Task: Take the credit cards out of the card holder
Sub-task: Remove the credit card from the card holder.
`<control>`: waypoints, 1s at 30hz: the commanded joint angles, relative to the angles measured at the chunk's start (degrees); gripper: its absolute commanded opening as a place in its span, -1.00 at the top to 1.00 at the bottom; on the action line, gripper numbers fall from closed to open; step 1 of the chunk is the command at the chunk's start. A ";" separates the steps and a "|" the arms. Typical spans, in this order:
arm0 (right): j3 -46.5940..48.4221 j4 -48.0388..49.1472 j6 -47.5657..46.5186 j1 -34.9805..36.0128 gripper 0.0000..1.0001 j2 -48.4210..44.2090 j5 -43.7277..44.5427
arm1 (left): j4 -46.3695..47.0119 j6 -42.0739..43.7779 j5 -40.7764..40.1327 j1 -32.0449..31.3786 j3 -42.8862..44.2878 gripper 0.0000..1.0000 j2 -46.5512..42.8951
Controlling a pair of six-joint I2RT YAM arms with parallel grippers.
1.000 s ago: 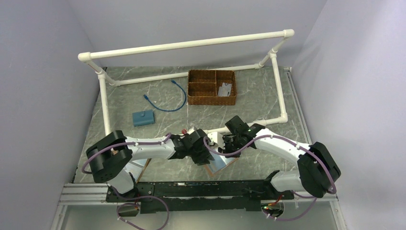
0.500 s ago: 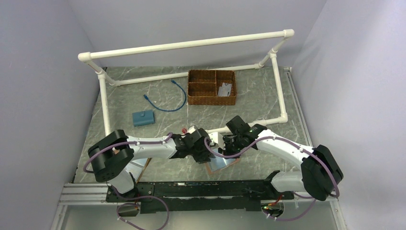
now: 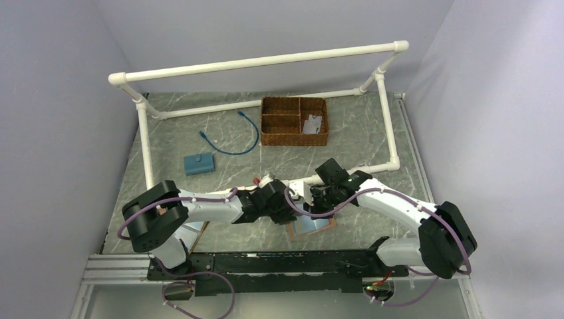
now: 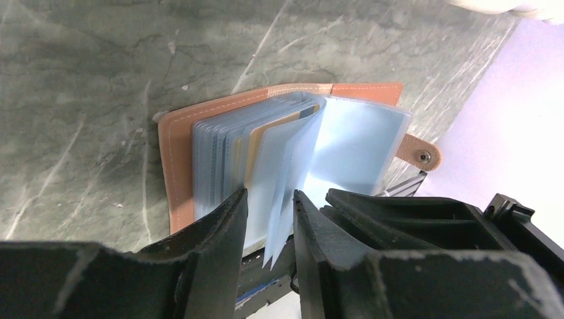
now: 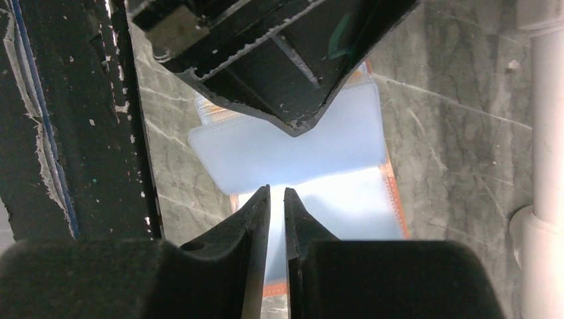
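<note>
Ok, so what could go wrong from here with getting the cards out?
The left pincer straddles several clear sleeves, so pulling could drag the whole holder. The right pincer, nearly closed over a sleeve, may pinch plastic rather than the tan card. The pincers sit very close and could collide.

White-and-black left arm (image 3: 206, 209) stretches rightward, low. White-and-black right arm (image 3: 392, 199) stretches leftward, elbow out. Wrists almost meet mid-front. Black two-finger left end effector (image 4: 269, 199): fingers a narrow gap apart. Black two-finger right end effector (image 5: 277, 194): pointing down, fingers nearly together, only a thin slit between.
</note>
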 commanded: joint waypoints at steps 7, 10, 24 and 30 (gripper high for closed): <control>2.64 -1.27 -0.49 -2.92 0.66 -2.27 -4.62 | 12.03 4.39 0.92 0.37 -1.47 0.25 1.07; 2.82 -1.50 -0.52 -3.29 0.65 -2.53 -5.05 | 17.10 5.09 1.23 0.37 -3.19 0.22 1.32; 4.74 -8.42 -7.05 -9.28 0.60 -6.30 -12.63 | 31.89 8.98 7.29 1.61 -3.23 0.07 7.32; 5.21 -10.63 -9.05 -10.76 0.59 -7.06 -14.77 | 34.70 11.27 10.82 1.77 -1.06 -0.07 9.60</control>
